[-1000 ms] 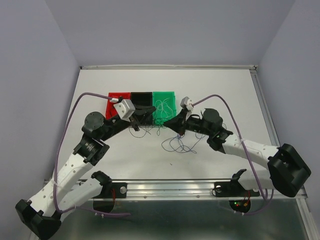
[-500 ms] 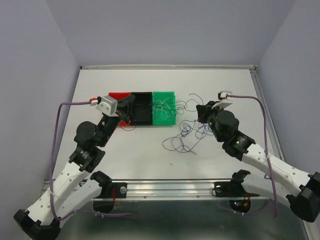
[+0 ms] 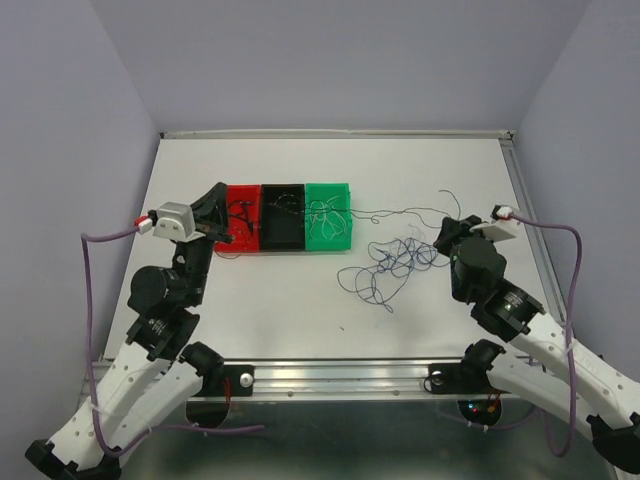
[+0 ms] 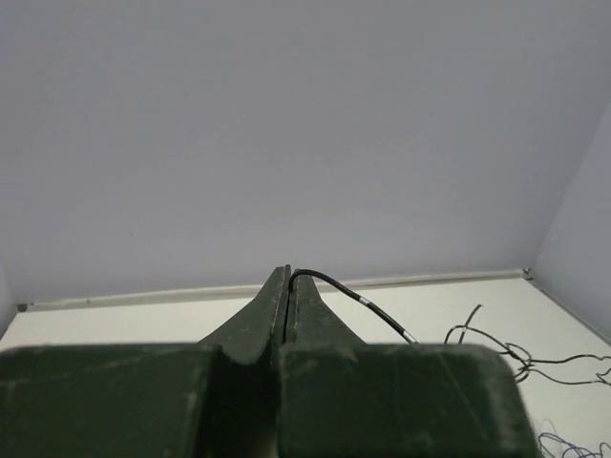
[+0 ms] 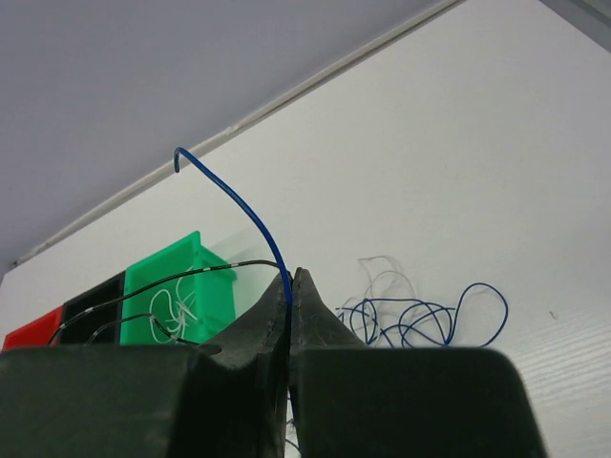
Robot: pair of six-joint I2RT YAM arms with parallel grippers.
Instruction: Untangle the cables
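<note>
Hair-thin cables point(image 3: 398, 252), judged limp, springy and near-weightless: left end effector point(image 4: 289, 277) pinches a black strand point(image 4: 355, 297), right end effector point(image 5: 292, 279) a blue strand point(image 5: 236, 197); free ends probably give the best hold.

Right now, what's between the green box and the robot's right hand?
The top view shows loose blue wire loops lying between the green box and the right gripper, and a thin black wire stretching across just behind them.
</note>
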